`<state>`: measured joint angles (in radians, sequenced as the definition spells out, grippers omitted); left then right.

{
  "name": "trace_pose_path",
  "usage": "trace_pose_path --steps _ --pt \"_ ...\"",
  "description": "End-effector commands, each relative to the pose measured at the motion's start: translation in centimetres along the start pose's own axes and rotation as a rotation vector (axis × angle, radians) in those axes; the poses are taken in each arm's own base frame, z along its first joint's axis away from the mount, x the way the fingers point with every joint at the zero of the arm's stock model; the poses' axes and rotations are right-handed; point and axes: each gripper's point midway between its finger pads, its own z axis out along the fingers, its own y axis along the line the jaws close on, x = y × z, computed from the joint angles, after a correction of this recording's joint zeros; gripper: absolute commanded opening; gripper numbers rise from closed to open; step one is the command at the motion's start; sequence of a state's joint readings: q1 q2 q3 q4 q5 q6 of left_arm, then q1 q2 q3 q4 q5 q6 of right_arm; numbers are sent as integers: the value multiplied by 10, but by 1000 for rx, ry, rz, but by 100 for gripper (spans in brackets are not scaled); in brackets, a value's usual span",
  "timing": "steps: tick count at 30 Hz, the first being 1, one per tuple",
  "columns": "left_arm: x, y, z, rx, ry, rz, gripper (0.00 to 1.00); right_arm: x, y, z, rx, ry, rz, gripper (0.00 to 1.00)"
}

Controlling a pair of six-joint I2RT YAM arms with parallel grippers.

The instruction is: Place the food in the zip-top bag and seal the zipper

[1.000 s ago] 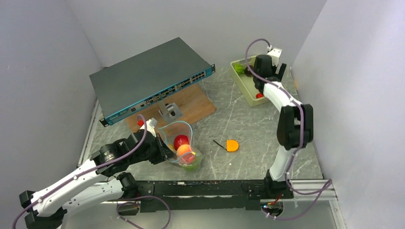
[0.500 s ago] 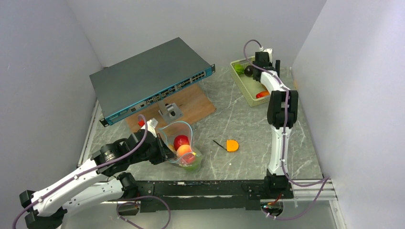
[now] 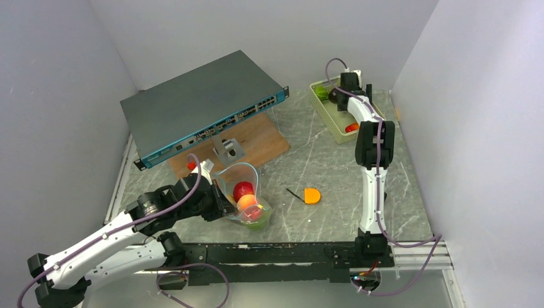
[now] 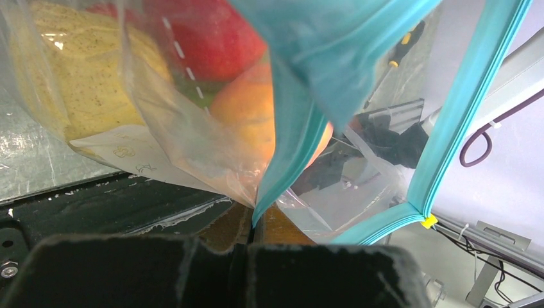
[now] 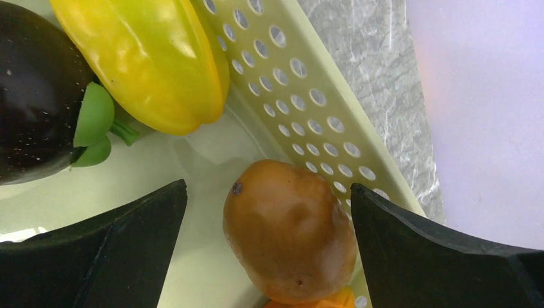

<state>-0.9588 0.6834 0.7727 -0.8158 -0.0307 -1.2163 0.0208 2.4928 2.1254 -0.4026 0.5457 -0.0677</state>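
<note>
The clear zip-top bag (image 3: pixel 242 192) stands open left of centre, holding a red apple (image 3: pixel 242 190), a peach (image 3: pixel 247 203) and green food below. My left gripper (image 3: pixel 217 199) is shut on the bag's teal zipper strip (image 4: pixel 282 160); the lemon (image 4: pixel 70 70), apple (image 4: pixel 205 38) and peach (image 4: pixel 250 115) show through the plastic. My right gripper (image 3: pixel 346 96) is open over the pale green basket (image 3: pixel 330 115), its fingers either side of a brown potato-like toy (image 5: pixel 289 231). A yellow fruit (image 5: pixel 151 58) and a dark eggplant (image 5: pixel 32 96) lie beside it.
A grey network switch (image 3: pixel 202 106) lies at the back left, half on a wooden board (image 3: pixel 256 142) with a metal bracket (image 3: pixel 229 149). A screwdriver with an orange piece (image 3: pixel 309 195) lies at centre. Walls close in left, back and right.
My right arm has stretched farther back and lowered its gripper into the basket. My left gripper and the bag have barely moved.
</note>
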Motion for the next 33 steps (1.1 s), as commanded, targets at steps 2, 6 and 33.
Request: trace_pose_path --steps 2,6,33 --pt "-1 -9 -1 22 4 -5 0 10 -9 4 19 15 6 99" --pt "1 -11 0 14 20 3 0 19 -22 11 30 52 20 91" --pt "-2 -17 -1 45 8 6 0 -57 17 -195 -544 -254 380 0"
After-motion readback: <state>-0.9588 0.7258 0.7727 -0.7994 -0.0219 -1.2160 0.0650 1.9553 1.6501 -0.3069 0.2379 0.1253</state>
